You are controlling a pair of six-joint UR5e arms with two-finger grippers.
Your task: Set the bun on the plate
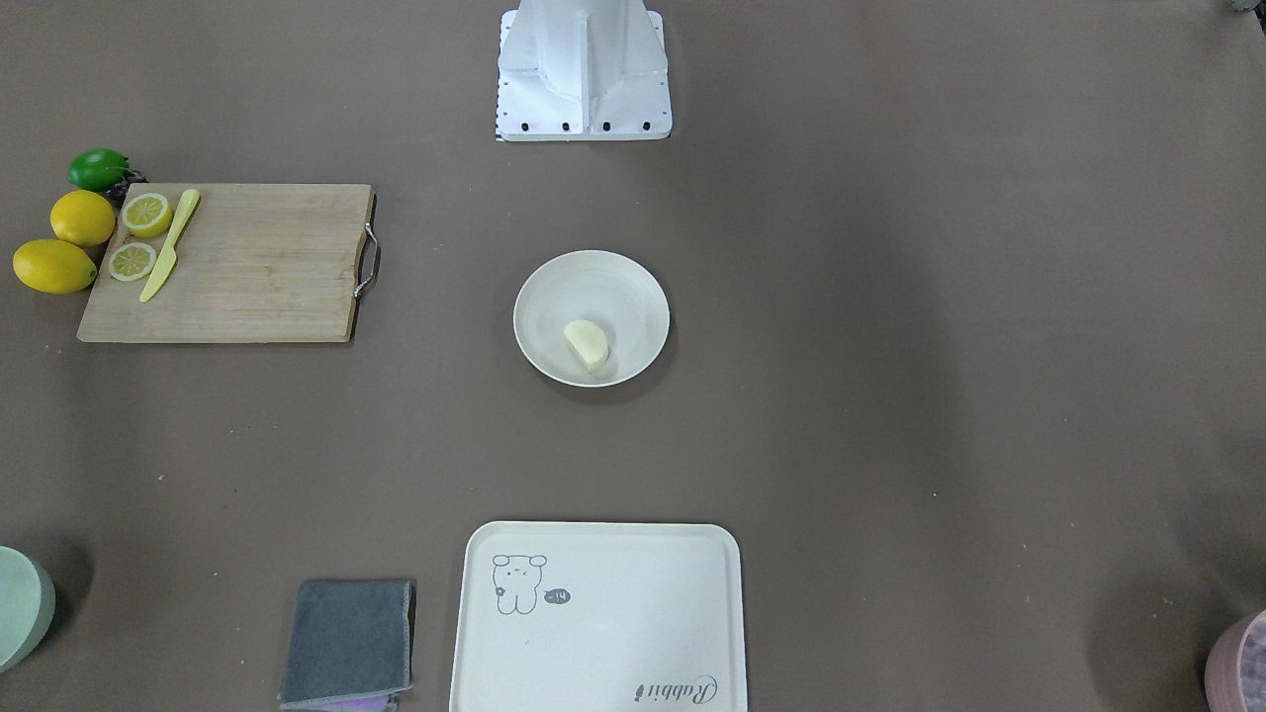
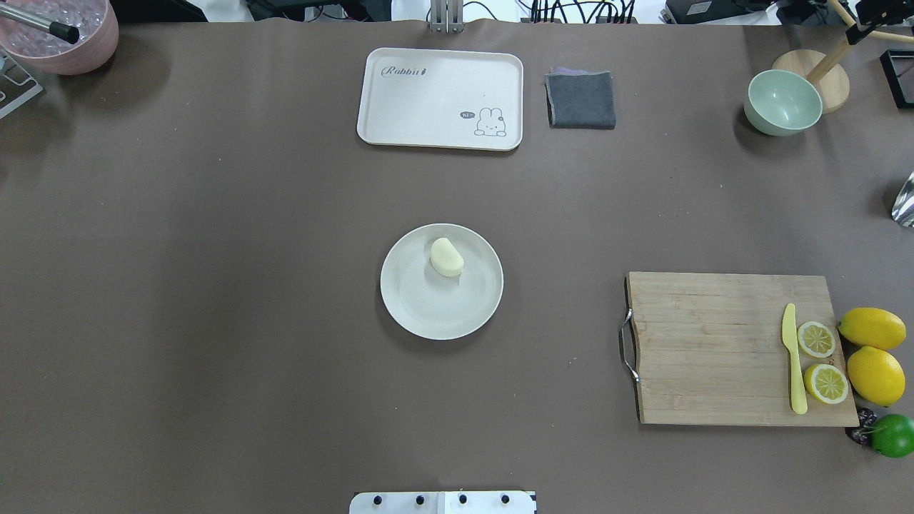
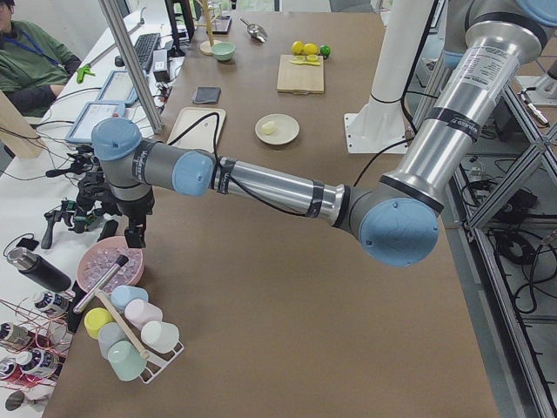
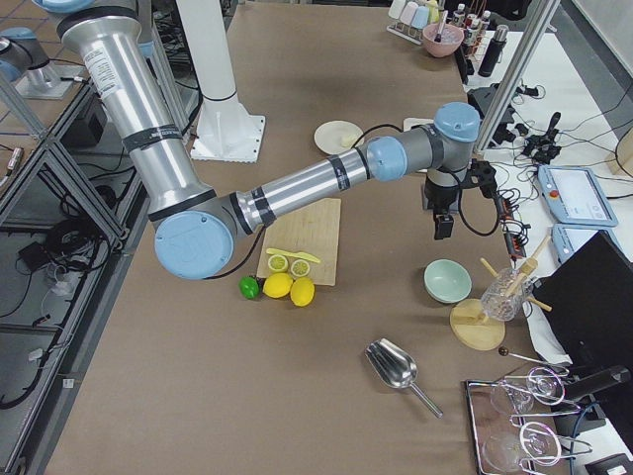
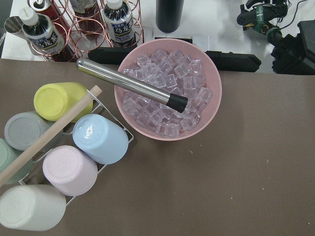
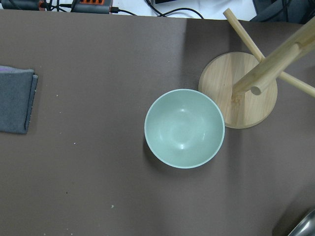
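The pale cream bun [image 2: 447, 257] lies on the round off-white plate [image 2: 421, 314] at the middle of the table, toward the plate's far side. The front view shows the same bun [image 1: 587, 345] resting inside the plate [image 1: 539, 287]. No gripper is near it. My left gripper [image 3: 122, 233] shows only in the left side view, hanging over the pink ice bowl at the table's far left corner; it is open. My right gripper [image 4: 445, 226] shows only in the right side view, above the green bowl; it is also open.
A cream tray [image 2: 440, 98] and grey cloth [image 2: 581, 99] lie at the far edge. The cutting board [image 2: 735, 348] with knife, lemon halves and lemons sits at the right. A green bowl [image 6: 184, 128], wooden stand [image 6: 239, 91], pink ice bowl [image 5: 167, 93] and cup rack [image 5: 59, 162] occupy the corners.
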